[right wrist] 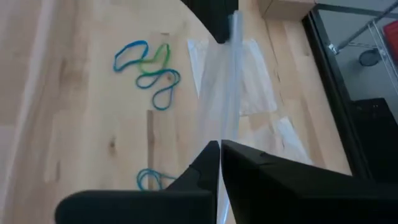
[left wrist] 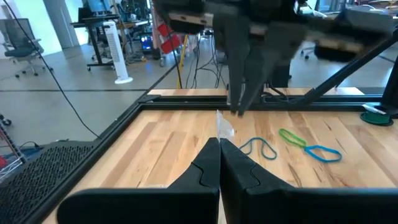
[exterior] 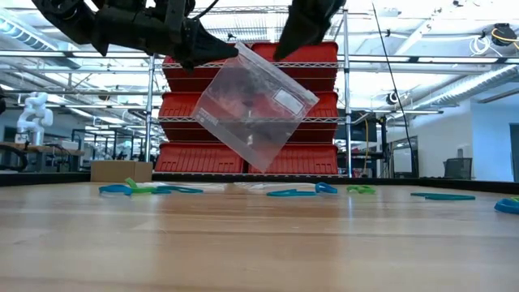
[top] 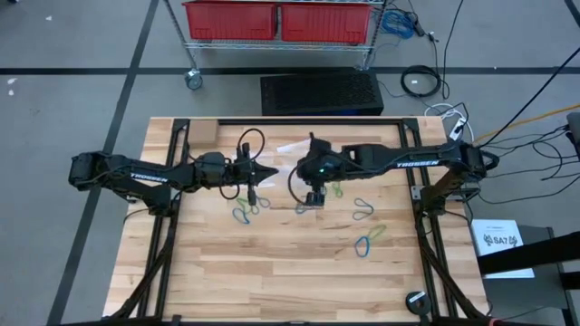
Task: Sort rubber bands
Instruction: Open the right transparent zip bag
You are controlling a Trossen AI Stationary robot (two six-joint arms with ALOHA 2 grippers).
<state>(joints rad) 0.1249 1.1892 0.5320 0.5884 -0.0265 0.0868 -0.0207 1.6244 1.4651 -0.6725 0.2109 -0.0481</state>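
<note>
A clear plastic bag [exterior: 253, 104] hangs in the air above the table's middle, tilted, held between both grippers. My left gripper [top: 272, 171] is shut on one upper corner and my right gripper [top: 313, 197] is shut partway along the upper edge. Rubber bands [top: 363, 211], blue, green and teal, lie flat on the wooden table: a cluster [top: 245, 211] below the left gripper, others near the right gripper and farther toward the near edge [top: 370, 240]. The low view shows them in a row [exterior: 134, 189] beneath the bag. My left gripper pinches the bag's upper left corner [exterior: 203, 58] between its two shut fingers, coming level from the table's left. The bag's edge [left wrist: 223, 129] stands just beyond the fingertips. The bag is lifted clear and hangs tilted below the hold. My right gripper pinches the bag's upper right edge [exterior: 285, 55] between its shut fingers, slanting down from above. In its wrist view the bag [right wrist: 225, 99] runs edge-on from the fingertips toward the other gripper. The bag is clear of the table.
More clear bags lie flat on the table toward the far edge [right wrist: 249, 81]. A small cardboard box [exterior: 120, 171] sits at the far left. Red bins on a wire rack [top: 276, 20] stand beyond the table. The near half of the tabletop [top: 272, 281] is mostly bare wood.
</note>
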